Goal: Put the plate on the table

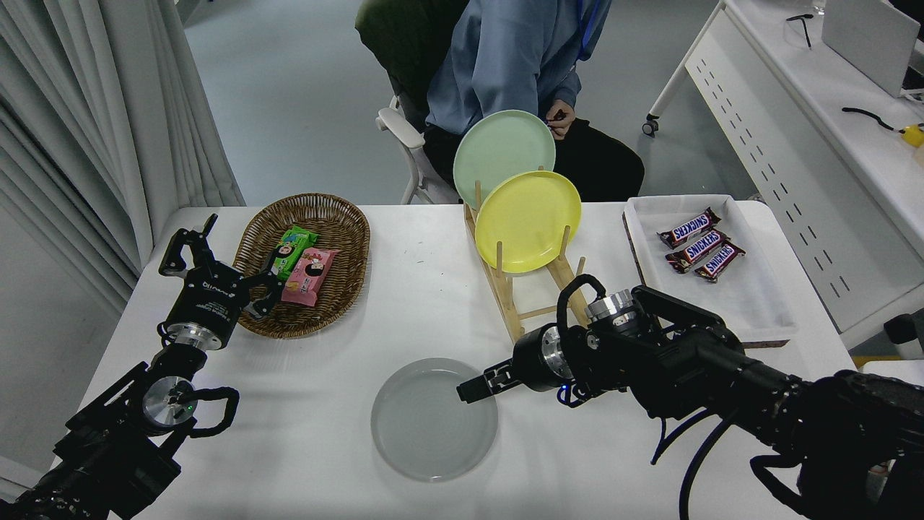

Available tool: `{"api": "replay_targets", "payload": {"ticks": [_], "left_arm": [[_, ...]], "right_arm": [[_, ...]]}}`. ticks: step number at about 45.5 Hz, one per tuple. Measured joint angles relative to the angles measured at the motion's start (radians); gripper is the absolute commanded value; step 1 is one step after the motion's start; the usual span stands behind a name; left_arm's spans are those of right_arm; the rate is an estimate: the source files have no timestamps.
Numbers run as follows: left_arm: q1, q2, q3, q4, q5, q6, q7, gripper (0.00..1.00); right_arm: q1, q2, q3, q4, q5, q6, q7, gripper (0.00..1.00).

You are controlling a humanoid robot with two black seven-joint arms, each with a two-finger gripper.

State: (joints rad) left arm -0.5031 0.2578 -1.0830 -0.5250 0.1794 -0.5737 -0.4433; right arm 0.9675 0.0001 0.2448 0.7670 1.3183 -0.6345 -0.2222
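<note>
Head view shows the plate (pixel 434 419) lying flat on the table (pixel 404 289), near the front edge and clear of the wooden rack (pixel 530 307). The right gripper (pixel 473 388) hangs over the plate's right rim, its fingers opened wide with nothing between them (whether a tip touches the rim is hard to say). The placing looks done, so a clean finish means lifting straight up before pulling back, lest a fingertip catch the rim and drag the plate. The left gripper (pixel 216 263) is parked beside the wicker basket (pixel 307 263), fingers spread.
</note>
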Motion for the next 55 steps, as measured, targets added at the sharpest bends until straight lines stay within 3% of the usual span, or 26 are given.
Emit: {"api": "replay_targets", "payload": {"ticks": [17, 28, 36, 48, 55], "left_arm": [[0.000, 0.000, 0.000, 0.000, 0.000, 0.000, 0.000, 1.00], [0.000, 0.000, 0.000, 0.000, 0.000, 0.000, 0.000, 1.00], [0.000, 0.000, 0.000, 0.000, 0.000, 0.000, 0.000, 1.00], [0.000, 0.000, 0.000, 0.000, 0.000, 0.000, 0.000, 1.00], [0.000, 0.000, 0.000, 0.000, 0.000, 0.000, 0.000, 1.00]], "right_arm": [[0.091, 0.000, -0.043, 0.072, -0.162, 0.251, 0.001, 1.00], [0.140, 0.000, -0.017, 0.095, -0.474, 0.335, 0.009, 1.00], [0.151, -0.009, 0.064, 0.098, -0.713, 0.465, 0.011, 1.00], [0.146, -0.040, 0.153, 0.090, -0.889, 0.658, 0.015, 1.00], [0.126, -0.083, 0.233, 0.074, -1.030, 0.739, 0.067, 1.00]]}}
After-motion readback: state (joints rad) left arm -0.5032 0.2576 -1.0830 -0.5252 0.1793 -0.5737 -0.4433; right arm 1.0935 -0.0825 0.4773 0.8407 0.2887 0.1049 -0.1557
